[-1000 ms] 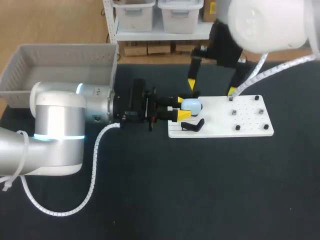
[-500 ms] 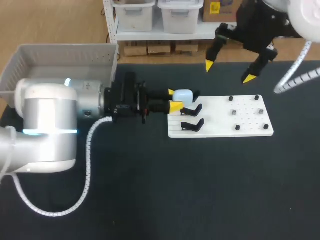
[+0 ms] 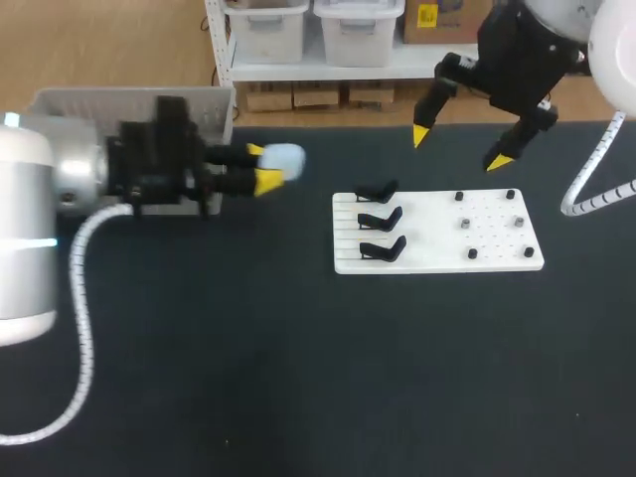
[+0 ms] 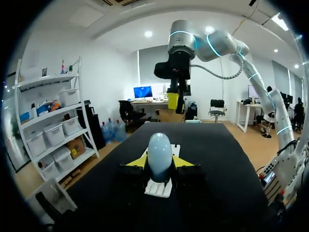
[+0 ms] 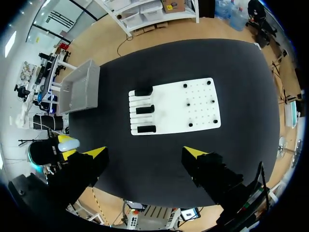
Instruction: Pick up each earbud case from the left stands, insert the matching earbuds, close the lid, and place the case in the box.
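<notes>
Left gripper point(image 3: 263, 167) clamped on the pale-blue earbud case point(image 3: 284, 159), held near the grey box point(image 3: 60, 103), well apart from the white board point(image 3: 497, 254); right gripper point(image 3: 459, 147) spread, empty; judged best: keep case level, clear the box wall, release low inside.

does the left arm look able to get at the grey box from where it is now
Probably yes: the left gripper, shut on the earbud case, hangs just beside the grey box, and nothing visible lies between them.
</notes>
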Robot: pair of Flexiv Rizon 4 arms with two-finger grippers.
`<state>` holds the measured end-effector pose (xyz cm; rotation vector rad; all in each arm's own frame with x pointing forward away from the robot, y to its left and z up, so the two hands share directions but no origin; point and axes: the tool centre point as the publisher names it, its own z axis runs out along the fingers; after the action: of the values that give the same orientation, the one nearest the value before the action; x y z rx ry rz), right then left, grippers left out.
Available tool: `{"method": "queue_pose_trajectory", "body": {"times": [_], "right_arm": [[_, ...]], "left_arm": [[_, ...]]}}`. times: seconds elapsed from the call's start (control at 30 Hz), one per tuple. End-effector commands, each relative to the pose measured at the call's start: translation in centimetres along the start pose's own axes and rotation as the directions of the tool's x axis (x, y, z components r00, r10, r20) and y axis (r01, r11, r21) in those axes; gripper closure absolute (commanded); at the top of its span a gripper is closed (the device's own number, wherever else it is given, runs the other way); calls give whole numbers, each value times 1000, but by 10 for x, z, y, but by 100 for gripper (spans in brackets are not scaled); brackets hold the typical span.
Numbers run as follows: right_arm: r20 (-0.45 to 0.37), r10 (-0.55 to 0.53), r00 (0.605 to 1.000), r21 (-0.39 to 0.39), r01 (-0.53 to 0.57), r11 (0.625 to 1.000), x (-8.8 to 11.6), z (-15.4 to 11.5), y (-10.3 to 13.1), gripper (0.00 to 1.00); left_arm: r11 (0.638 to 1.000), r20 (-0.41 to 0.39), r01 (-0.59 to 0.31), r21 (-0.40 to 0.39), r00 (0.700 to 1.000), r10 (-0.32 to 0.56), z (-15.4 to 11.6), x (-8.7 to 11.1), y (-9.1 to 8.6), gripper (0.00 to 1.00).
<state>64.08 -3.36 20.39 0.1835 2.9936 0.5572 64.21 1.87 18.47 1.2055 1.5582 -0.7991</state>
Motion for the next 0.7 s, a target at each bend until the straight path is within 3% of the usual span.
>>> {"method": "queue_pose_trajectory", "body": {"times": [0.03,0.43,0.7], "right_arm": [[4,1,1000,0,-1,1000,1,0,0,0],[4,1,1000,0,-1,1000,1,0,0,0],[4,1,1000,0,-1,1000,1,0,0,0]], "left_arm": [[979,-50,8,-206,999,-19,-52,1,16,100],[970,-154,42,-240,985,-80,-96,46,119,100],[962,-217,53,-268,969,-114,-122,75,212,100]]}}
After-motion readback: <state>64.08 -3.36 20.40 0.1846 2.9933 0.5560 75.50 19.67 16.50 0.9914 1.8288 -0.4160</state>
